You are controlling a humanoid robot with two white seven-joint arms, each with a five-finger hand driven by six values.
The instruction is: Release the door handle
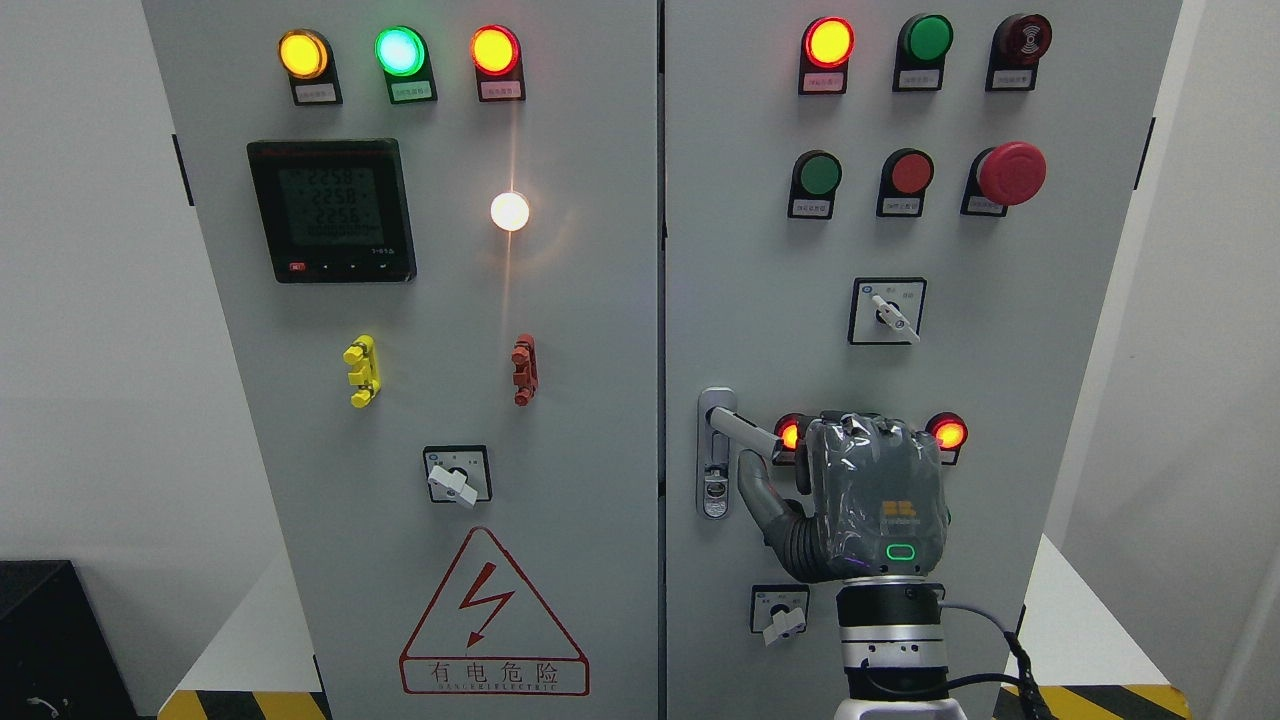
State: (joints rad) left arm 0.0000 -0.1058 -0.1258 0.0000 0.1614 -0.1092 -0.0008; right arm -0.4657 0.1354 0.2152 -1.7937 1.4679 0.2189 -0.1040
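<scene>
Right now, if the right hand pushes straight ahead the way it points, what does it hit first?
The right hand points at the cabinet's right door, fingers at the door handle. Going straight on, it would likely meet the handle lever, then the door panel behind. Depth is unclear; whether it grips the handle can't be told.

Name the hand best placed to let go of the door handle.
Right. The right hand is at the door handle on the right cabinet door, fingers curled around its lever. No left hand is in view.

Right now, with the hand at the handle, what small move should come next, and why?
Probably open the fingers and draw the right hand straight back from the door. Its fingers look curled over the outer end of the handle, which sticks out sideways from its lock plate, so the grip seems not yet released.
</scene>
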